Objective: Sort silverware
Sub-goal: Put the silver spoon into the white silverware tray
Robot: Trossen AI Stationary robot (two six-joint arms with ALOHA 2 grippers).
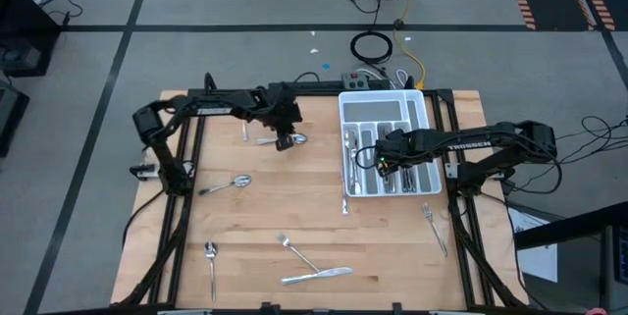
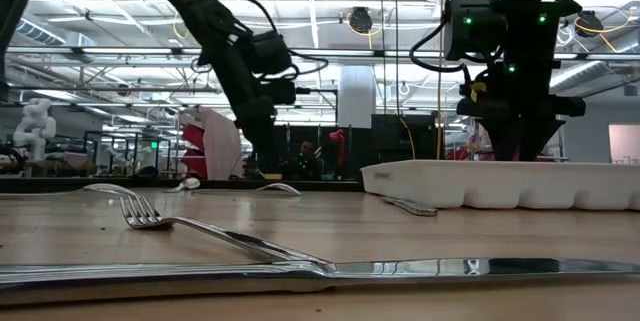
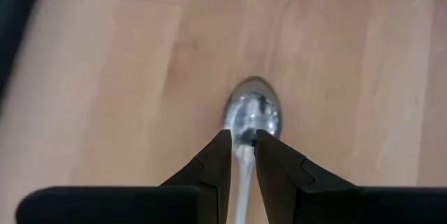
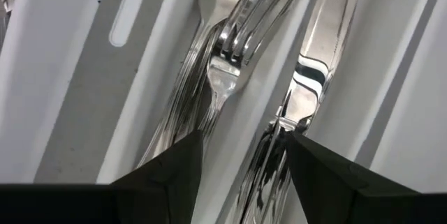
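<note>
The left gripper (image 1: 284, 142) is over the far middle of the wooden table (image 1: 265, 217), just left of the white tray (image 1: 417, 109). Its fingers (image 3: 213, 161) are slightly open above the neck of a spoon (image 3: 251, 116), whose bowl lies on the wood just beyond the fingertips.

The right gripper (image 1: 385, 161) hangs over the tray with its fingers (image 4: 174, 165) spread wide and holding nothing. They straddle the wall between two compartments: forks (image 4: 234, 39) stacked on one side, knives (image 4: 311, 77) on the other (both piles lie just under the fingertips).

Loose silverware is scattered on the table: a spoon (image 1: 228, 184) at the left, another (image 1: 210, 254) near left, a fork (image 1: 294, 252) and knife (image 1: 319, 276) near centre, and a fork (image 1: 433, 225) right of the tray's near end.
</note>
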